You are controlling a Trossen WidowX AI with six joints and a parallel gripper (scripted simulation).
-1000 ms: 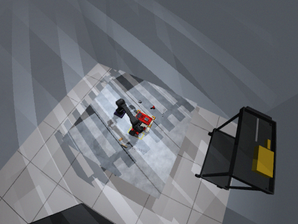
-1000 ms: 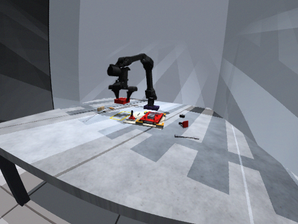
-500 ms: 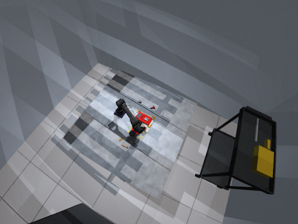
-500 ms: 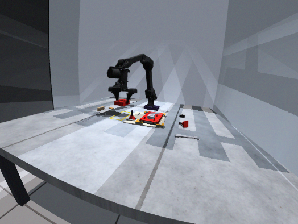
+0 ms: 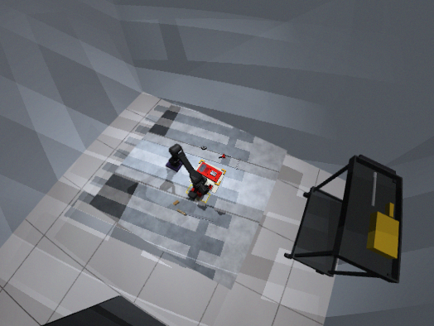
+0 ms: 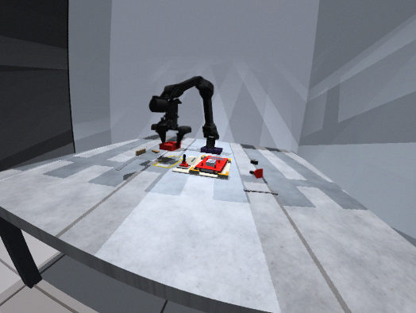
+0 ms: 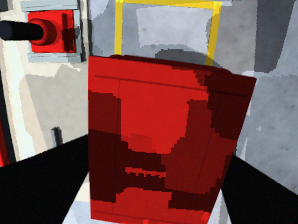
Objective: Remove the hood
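Note:
The red hood (image 6: 170,146) (image 7: 155,120) is a flat box-like piece, held in the air above the table. My gripper (image 6: 171,144) (image 7: 158,149) points down and is shut on the hood, one finger at each side. The marked area is a yellow outline (image 6: 163,166) (image 7: 118,32) on the table. In the wrist view it lies beyond the hood's far edge, and the hood hides its near part. A shadow falls inside it. The toy car's red body (image 5: 210,169) (image 6: 219,166) sits beside the marked area between orange-yellow corner pieces.
A red base with a black upright stick (image 6: 184,164) (image 7: 52,31) stands between car and outline. Two small wooden blocks (image 6: 140,152) (image 5: 176,203) lie on the other side. A small red part (image 5: 223,156) (image 6: 258,173), a black part (image 5: 204,147) (image 6: 254,162) and a thin rod (image 6: 260,192) lie beyond the car.

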